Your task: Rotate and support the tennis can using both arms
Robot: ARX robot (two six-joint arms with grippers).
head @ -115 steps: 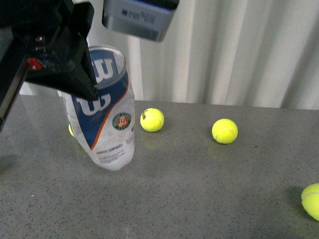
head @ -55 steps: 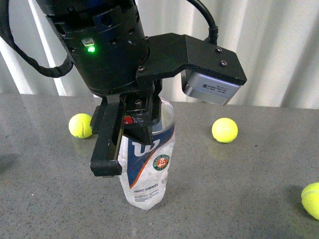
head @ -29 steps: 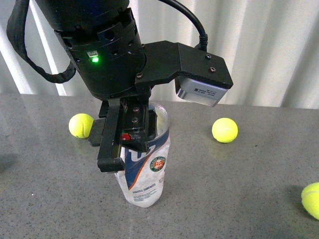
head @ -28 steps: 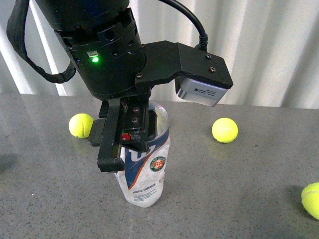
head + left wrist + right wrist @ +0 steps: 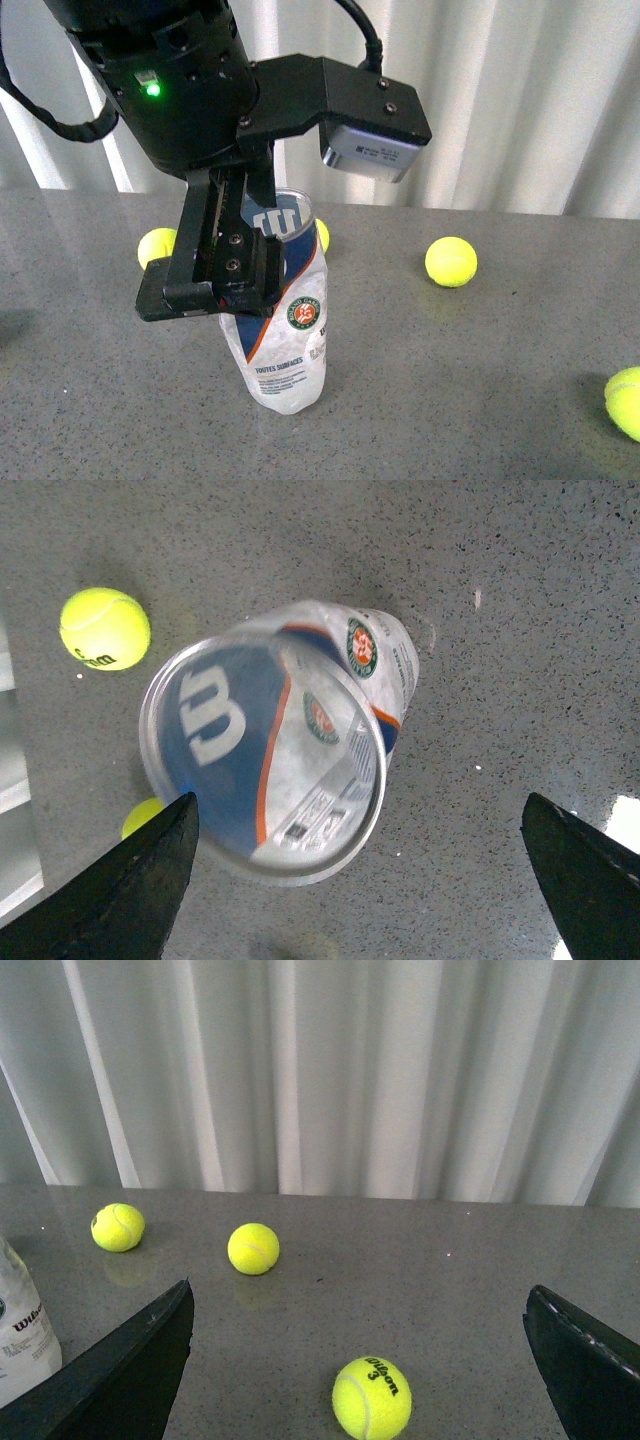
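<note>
The tennis can [image 5: 288,345] stands upright on the grey table [image 5: 470,370], open mouth up, with its red-green badge facing me. My left arm [image 5: 180,80] hangs over it. My left gripper [image 5: 225,290] is open and straddles the can's upper part. In the left wrist view the can's mouth [image 5: 262,745] lies between the wide-apart fingers of the left gripper [image 5: 365,880], close to one finger [image 5: 140,880] and apart from the other. My right gripper [image 5: 360,1355] is open and empty above the table. The can's edge [image 5: 22,1330] shows at the side of the right wrist view.
Loose yellow tennis balls lie on the table: one [image 5: 157,248] left of the can, one [image 5: 320,236] behind it, one [image 5: 451,262] at mid right, one [image 5: 625,403] at the right edge. A ball [image 5: 371,1397] lies between the right fingers. White curtains hang behind.
My left arm has moved the can from the far left to the front middle. In the last half second the arm has risen and the can has turned, its badge now further left.
</note>
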